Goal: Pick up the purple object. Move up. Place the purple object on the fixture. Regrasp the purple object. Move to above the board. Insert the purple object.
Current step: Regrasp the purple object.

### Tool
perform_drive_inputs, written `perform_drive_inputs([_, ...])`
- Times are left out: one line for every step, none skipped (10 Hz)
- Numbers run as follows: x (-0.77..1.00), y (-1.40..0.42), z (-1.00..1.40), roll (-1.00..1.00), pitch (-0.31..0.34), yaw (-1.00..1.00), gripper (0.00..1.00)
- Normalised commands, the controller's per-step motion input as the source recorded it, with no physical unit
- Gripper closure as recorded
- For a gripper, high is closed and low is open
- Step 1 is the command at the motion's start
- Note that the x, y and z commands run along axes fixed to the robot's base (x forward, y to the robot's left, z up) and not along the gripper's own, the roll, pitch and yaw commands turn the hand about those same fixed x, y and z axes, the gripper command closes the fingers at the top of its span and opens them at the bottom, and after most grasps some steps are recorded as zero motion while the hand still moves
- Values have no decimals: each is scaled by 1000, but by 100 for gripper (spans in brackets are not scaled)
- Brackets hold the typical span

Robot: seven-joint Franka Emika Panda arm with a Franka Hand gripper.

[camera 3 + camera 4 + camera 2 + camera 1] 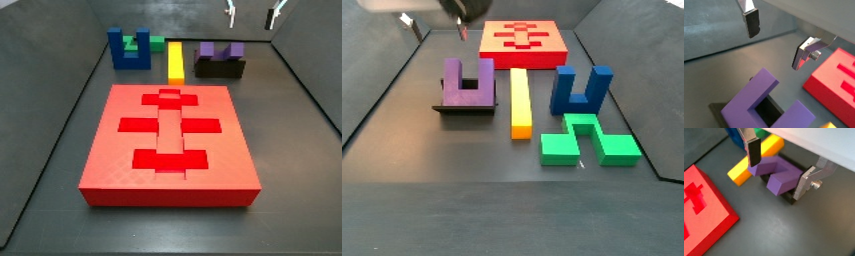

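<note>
Fingers (753,153) of flat silver plate with dark pads stand wide apart and hold nothing; in a wrist view the gripper (777,42) hangs over bare dark tabletop (724,35), its two plates apart from the block below. In both side views the gripper sits at the top edge of the frame, at upper right in one (253,14) and at upper left in the other (433,17), raised clear above the pieces. The matte purple U-shaped plastic block (221,50) rests on the small black box-like fixture (221,68) with its two prongs pointing up, in the upper right of that side view; in the other side view the same block (469,82) and fixture (466,106) lie left of centre. Just beside the fixture lies a long yellow bar (177,60), flat on the tabletop. Beyond the bar stands a darker blue U-shaped block (128,50), prongs up, with a green stepped block (151,43) close by it. The large thick red rectangular board (134,160) with brighter red cross-shaped recesses fills the middle of one side view and lies apart from the fixture; a wrist view shows its corner (711,213) at lower left.
</note>
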Motion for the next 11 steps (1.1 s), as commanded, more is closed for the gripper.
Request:
perform_drive_inputs([174,-154,86,1000,631,-77,0])
perform_drive_inputs([200,-109,117,1000,483,0,0])
perform_drive_inputs([177,-123,123,1000,486,0,0])
perform_drive_inputs([149,-149,123,1000,537,0,0])
perform_drive_inputs([389,-340,0,1000,386,0,0])
perform_drive_inputs([209,-300,0,1000,60,63,0])
perform_drive_inputs([211,-243,26,1000,151,0,0])
perform_drive_inputs([211,-337,29,1000,306,0,0])
perform_drive_inputs([214,-346,46,1000,369,0,0])
perform_drive_inputs([103,-309,134,1000,486,0,0])
perform_drive_inputs([126,-223,103,1000,654,-66,0])
